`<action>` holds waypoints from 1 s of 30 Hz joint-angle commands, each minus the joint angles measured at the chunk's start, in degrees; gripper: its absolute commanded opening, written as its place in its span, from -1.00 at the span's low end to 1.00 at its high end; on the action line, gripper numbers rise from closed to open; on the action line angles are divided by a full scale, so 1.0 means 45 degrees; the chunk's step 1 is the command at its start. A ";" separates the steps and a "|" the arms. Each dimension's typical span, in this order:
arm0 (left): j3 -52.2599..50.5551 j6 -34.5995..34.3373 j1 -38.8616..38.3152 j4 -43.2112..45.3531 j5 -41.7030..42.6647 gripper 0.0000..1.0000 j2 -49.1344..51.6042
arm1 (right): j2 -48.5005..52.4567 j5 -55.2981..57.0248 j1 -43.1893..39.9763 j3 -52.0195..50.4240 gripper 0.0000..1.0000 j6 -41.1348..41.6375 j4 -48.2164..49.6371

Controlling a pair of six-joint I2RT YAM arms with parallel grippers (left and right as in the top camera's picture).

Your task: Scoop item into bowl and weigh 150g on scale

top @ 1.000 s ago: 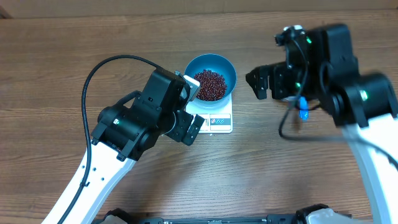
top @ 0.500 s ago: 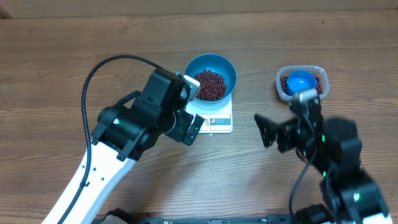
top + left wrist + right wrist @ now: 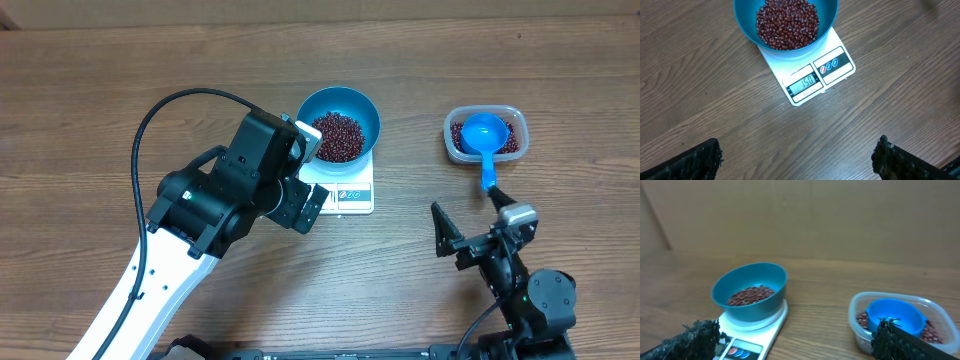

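**Q:** Overhead view: what lies where?
**A:** The scale sits mid-way across the table. The bowl stands on its 12 o'clock half and holds the beans. The display strip runs along the 6 o'clock edge. The left gripper hangs over the scale's 9 o'clock edge, jaws spread, holding nothing. At 3 o'clock of the bowl, well apart, a clear tub holds more beans and a blue scoop. The scoop's handle crosses the tub's rim toward 6 o'clock. The right gripper lies at 6 o'clock of the tub, near the table's front edge, jaws spread and empty. One jaw is just beside the handle's end; whether they touch cannot be told.

**Q:** Where is the open room?
**A:** Bare wood lies between scale and tub. A broad band of it also runs at 12 o'clock up to the far edge.

**Q:** Left wrist view?
**A:** The bowl of beans sits at 12 o'clock, cut by the frame's top. The scale's display at centre reads 150. The jaws stand in the 7 and 5 o'clock corners, wide apart, with bare wood between them.

**Q:** Right wrist view?
**A:** The bowl on the scale is at 9 o'clock, and the tub with the scoop is at 4 o'clock. The jaws stand wide apart in the lower corners, and the right one overlaps the tub in the picture. The table's far edge meets a tan wall.
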 commanded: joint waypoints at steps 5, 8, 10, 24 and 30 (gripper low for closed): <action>0.0170 0.0194 0.0073 0.0000 0.0141 0.99 0.0034 | -0.1705 0.0078 -0.1239 -0.1234 1.00 -0.0058 0.0631; 0.0170 0.0194 0.0073 0.0000 0.0141 0.99 0.0034 | -0.2370 0.0078 -0.1540 -0.1734 1.00 -0.0058 0.0738; 0.0170 0.0194 0.0073 0.0000 0.0141 0.99 0.0034 | -0.2365 0.0068 -0.1593 -0.1967 1.00 -0.0058 0.0913; 0.0170 0.0194 0.0073 0.0000 0.0141 0.99 0.0034 | -0.2365 0.0078 -0.1593 -0.2837 1.00 -0.0010 0.1583; 0.0170 0.0194 0.0073 0.0000 0.0136 0.99 0.0034 | -0.2361 0.0078 -0.1593 -0.2837 1.00 -0.0010 0.1583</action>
